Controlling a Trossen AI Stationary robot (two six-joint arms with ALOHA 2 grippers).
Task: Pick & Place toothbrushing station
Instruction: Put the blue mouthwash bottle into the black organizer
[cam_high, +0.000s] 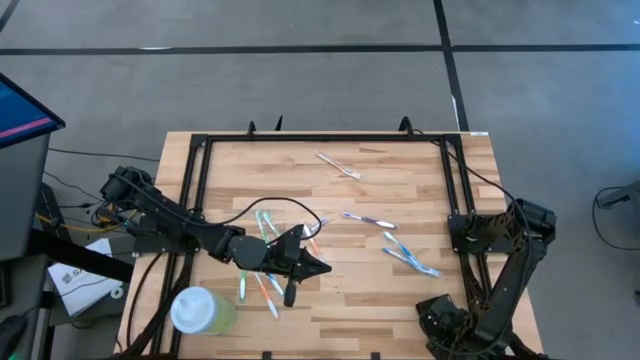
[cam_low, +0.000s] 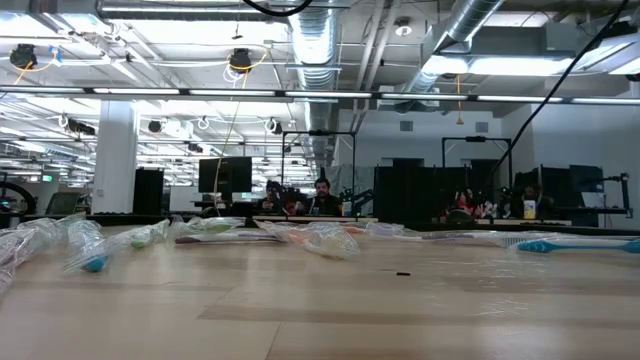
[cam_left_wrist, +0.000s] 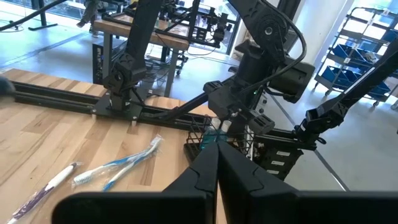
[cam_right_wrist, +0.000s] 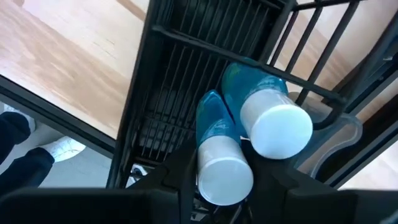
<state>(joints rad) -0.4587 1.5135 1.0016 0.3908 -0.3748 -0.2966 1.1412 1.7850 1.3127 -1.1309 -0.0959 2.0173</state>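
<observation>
The left pincer (cam_high: 318, 267) hangs pinched shut and empty over a scatter of wrapped toothbrushes (cam_high: 262, 255) toward 7 o'clock on the pale wooden counter (cam_high: 400, 160). A green cup (cam_high: 200, 310) stands at the 7 o'clock corner. Black rails (cam_high: 320, 137) edge the counter; most open wood lies toward 12 o'clock. Behind is an open workshop with ceiling ducts and seated people (cam_low: 322, 190). The right pincer (cam_high: 445, 322) sits at 5 o'clock, down at the black wire toothbrushing station (cam_right_wrist: 180, 93), which holds two blue tubes (cam_right_wrist: 273, 124); whether it grips, I cannot tell.
</observation>
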